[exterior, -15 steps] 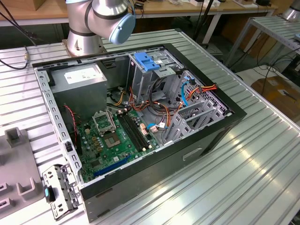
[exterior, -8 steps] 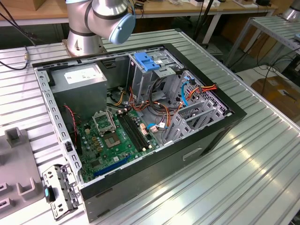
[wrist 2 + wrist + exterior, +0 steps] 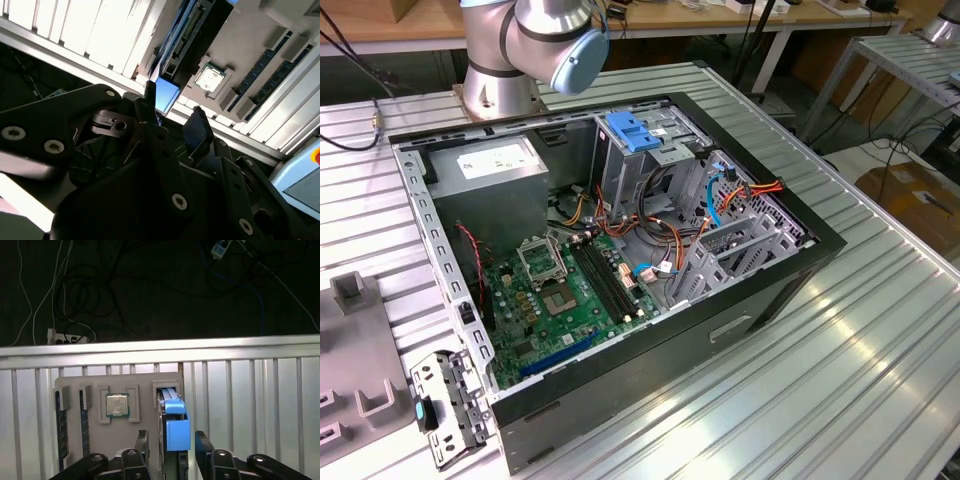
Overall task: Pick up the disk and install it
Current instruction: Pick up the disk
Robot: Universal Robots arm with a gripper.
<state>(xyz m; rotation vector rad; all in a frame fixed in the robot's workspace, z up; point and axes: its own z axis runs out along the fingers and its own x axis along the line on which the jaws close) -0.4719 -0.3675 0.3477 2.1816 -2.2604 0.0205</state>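
End effector [image 3: 172, 446] spread wide, straddling the blue-railed disk [image 3: 176, 426], which stands on edge in its gray holder [image 3: 120, 442].

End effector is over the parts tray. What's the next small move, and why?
Probably lower straight down a little before closing. The end effector is open, its fingers straddling the dark hard drive with bright blue plastic rails, which stands on edge in the grey tray, with gaps either side.
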